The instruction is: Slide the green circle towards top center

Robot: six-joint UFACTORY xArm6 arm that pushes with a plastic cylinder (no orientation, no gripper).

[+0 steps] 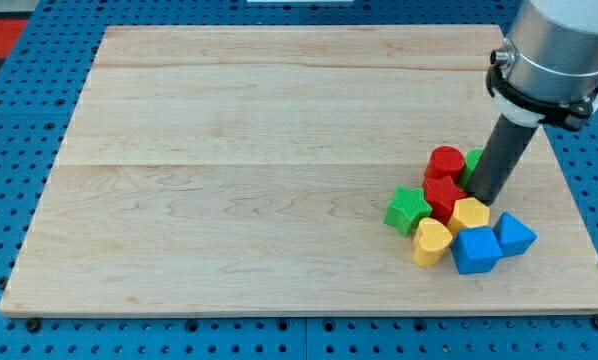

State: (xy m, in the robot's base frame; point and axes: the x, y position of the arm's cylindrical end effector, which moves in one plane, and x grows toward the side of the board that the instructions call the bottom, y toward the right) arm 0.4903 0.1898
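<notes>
The green circle (472, 162) is mostly hidden behind my rod; only a green sliver shows at the right of the red cylinder (445, 162). My tip (484, 197) touches down just below the green circle, beside the red star (442, 194) and above the yellow hexagon (469, 213). The blocks form one tight cluster at the board's right, below mid-height.
A green star (408, 208) lies at the cluster's left. A yellow heart-like block (432, 241), a blue cube (475, 250) and a blue block (514, 234) lie at its bottom. The wooden board (259, 170) rests on a blue pegboard; its right edge is close by.
</notes>
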